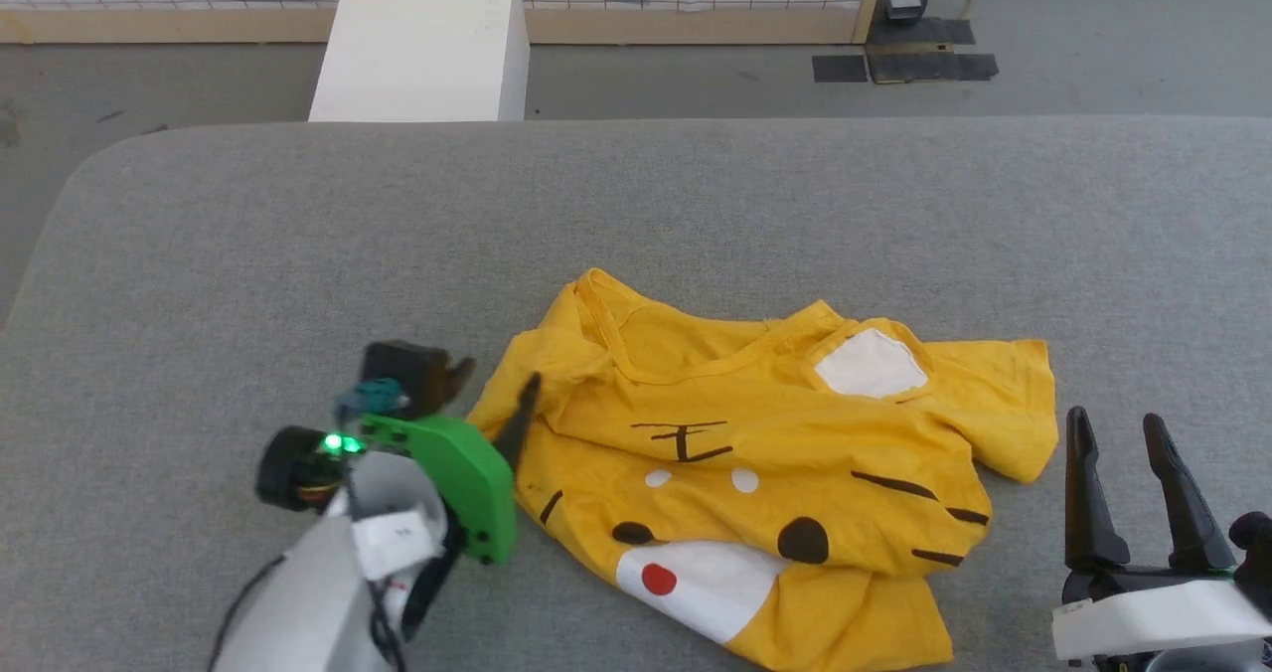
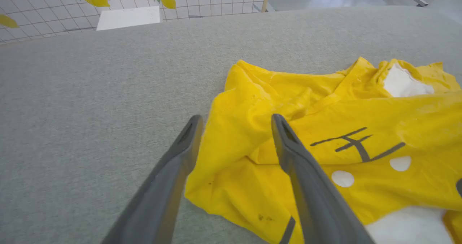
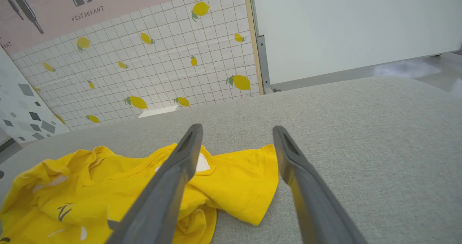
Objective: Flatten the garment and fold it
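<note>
the crumpled yellow t-shirt (image 1: 755, 473) lies print up on the grey table (image 1: 298, 254), left claw (image 2: 236, 119) spread wide over its left edge, right claw (image 1: 1118, 428) spread too, just off its right sleeve.

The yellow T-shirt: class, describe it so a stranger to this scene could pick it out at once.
Start from the broad grey fabric surface. At its near middle lies a crumpled T-shirt. It alone there is bright yellow, printed with a cartoon animal face.
</note>
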